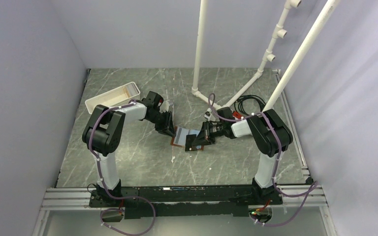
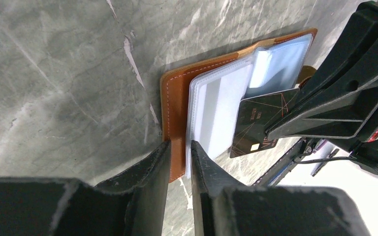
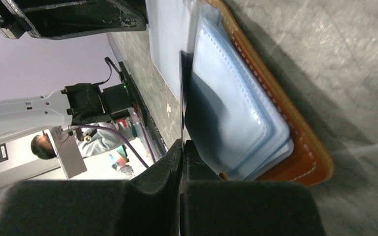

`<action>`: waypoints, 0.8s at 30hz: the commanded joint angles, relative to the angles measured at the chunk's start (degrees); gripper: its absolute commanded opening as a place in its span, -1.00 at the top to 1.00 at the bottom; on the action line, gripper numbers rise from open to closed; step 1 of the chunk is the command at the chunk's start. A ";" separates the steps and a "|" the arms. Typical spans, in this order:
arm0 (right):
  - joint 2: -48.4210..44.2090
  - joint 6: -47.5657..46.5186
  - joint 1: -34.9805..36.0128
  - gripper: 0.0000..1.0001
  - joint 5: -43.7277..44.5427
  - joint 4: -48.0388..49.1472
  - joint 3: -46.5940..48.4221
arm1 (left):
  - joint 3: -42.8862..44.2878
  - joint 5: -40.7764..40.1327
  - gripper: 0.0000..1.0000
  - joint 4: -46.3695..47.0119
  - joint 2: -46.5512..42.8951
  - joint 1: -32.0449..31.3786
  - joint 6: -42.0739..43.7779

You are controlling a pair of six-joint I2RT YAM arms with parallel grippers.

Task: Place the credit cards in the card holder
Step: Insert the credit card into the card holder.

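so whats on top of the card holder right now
On the open card holder lie clear plastic sleeves, and the right tool holds a dark credit card over them. The sleeves hide most of the leather inside.

From the left wrist, you lose the near edge of the card holder (image 2: pixel 174 108) behind the left fingers (image 2: pixel 152 167). You cannot tell whether they pinch its cover or only straddle it. The right fingers (image 2: pixel 325 113) hide one end of the dark credit card (image 2: pixel 258 128) and part of the card holder beside them. From the right wrist, that card shows edge-on only. Beyond those fingers the picture's top cuts off the card holder. The card's print is too small to read.
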 commanded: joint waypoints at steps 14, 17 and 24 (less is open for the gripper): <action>3.83 -0.02 -1.17 1.00 2.31 4.96 4.18 | -0.77 -4.19 0.49 -1.93 2.40 -1.80 3.09; 3.64 -1.80 -1.33 1.00 4.07 3.02 4.94 | -0.83 -4.03 0.50 -1.86 2.44 -1.80 2.94; 4.86 0.09 -1.34 1.00 4.10 6.41 4.56 | -1.62 -2.85 0.52 -0.93 2.24 -1.80 2.34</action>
